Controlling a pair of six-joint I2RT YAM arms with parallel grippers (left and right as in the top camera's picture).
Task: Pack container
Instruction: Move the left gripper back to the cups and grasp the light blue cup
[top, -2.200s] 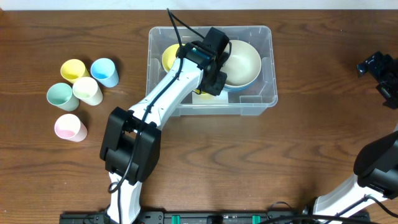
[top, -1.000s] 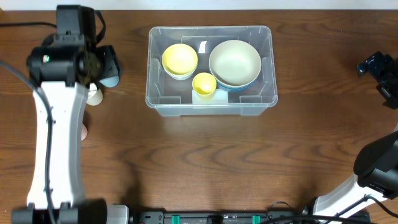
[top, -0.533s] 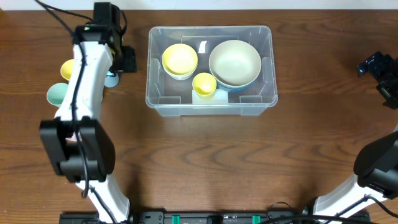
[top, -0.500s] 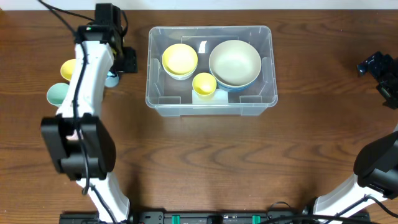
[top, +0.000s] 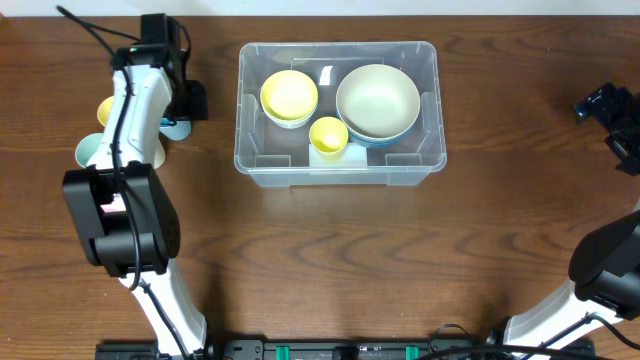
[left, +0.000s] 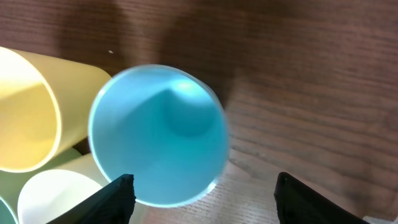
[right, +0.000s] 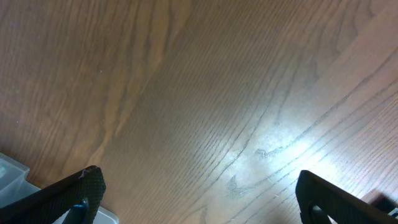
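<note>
the wooden table (top: 330, 260) fills my overhead view. the container (top: 340, 178) sits on it toward the far edge, a bit right of centre, upright and open on top. my left arm (top: 135, 110) reaches up the left side of the table, well clear of the container. its left gripper (left: 205, 196) is spread wide with nothing clamped. my right arm (top: 605, 270) is at the far right, and the right gripper (right: 199, 193) hangs over bare wood, jaws wide apart and empty.

inside the container, a big cream bowl (top: 377, 100) takes the right half, a yellow bowl (top: 289, 95) lies in the far left corner, and a small yellow cup (top: 328, 134) stands between them near the front wall.

on the left wrist view a blue cup (left: 158, 134) sits mouth up just ahead of the fingers, nearer the left one. a yellow cup (left: 31, 112) and a cream cup (left: 56, 196) are pressed against it.
</note>
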